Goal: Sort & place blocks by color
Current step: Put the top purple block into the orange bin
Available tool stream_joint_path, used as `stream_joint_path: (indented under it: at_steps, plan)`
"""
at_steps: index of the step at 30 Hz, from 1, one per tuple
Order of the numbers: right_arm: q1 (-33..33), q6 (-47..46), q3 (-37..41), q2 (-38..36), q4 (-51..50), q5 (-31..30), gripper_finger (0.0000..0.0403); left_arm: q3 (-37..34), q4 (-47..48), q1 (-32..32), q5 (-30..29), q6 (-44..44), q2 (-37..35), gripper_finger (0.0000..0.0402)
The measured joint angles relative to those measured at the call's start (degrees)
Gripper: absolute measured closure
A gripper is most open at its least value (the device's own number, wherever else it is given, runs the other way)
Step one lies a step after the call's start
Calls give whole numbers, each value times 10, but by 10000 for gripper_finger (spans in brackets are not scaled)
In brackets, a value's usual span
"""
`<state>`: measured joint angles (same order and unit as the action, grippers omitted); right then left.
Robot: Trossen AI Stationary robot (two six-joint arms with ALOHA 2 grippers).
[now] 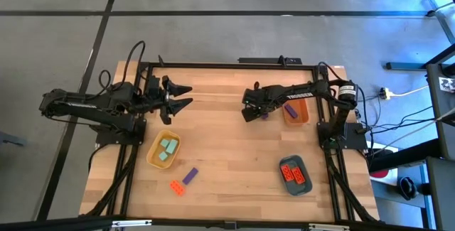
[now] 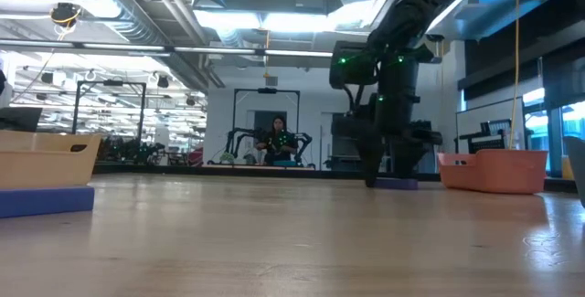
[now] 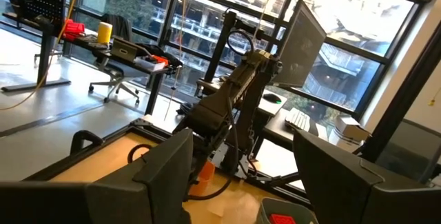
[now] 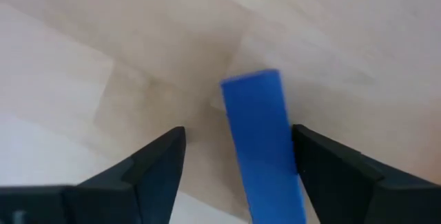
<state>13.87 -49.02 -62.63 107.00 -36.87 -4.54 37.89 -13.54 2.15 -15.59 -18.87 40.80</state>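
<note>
Purple oblong plastic block (image 4: 263, 148) lies on the wooden table (image 1: 227, 153), between the spread fingers of the right gripper (image 1: 250, 110), not yet clamped. Sorting looks about half done: pale teal blocks (image 1: 166, 150) sit in the yellow tray (image 1: 151, 156), red-orange blocks (image 1: 293, 174) in the dark teal tray (image 1: 304, 187), one purple block (image 1: 291, 109) in the orange tray (image 1: 301, 121). Another purple brick (image 1: 190, 175) and a red-orange brick (image 1: 175, 186) wait loose on the table. Left gripper (image 1: 179, 97) hangs open near the far edge.

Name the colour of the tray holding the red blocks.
Dark teal tray, clearest in the high view.
</note>
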Motion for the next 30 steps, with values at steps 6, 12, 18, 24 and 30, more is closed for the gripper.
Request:
stream_joint_path:
  at_steps: [6,12,18,24,30]
  plan:
    - [0,34,0,0,-23,14,174,0,0,0,-4,0,0,159]
    - [0,43,0,0,-32,16,295,0,0,0,-5,0,0,159]
    - [0,58,1,-3,-35,18,298,0,0,0,-5,-1,0,159]
    - [-2,79,6,-25,-62,36,298,0,0,0,-5,-1,0,159]
    - [-8,103,4,-42,-53,35,298,0,-1,0,-5,-1,0,159]
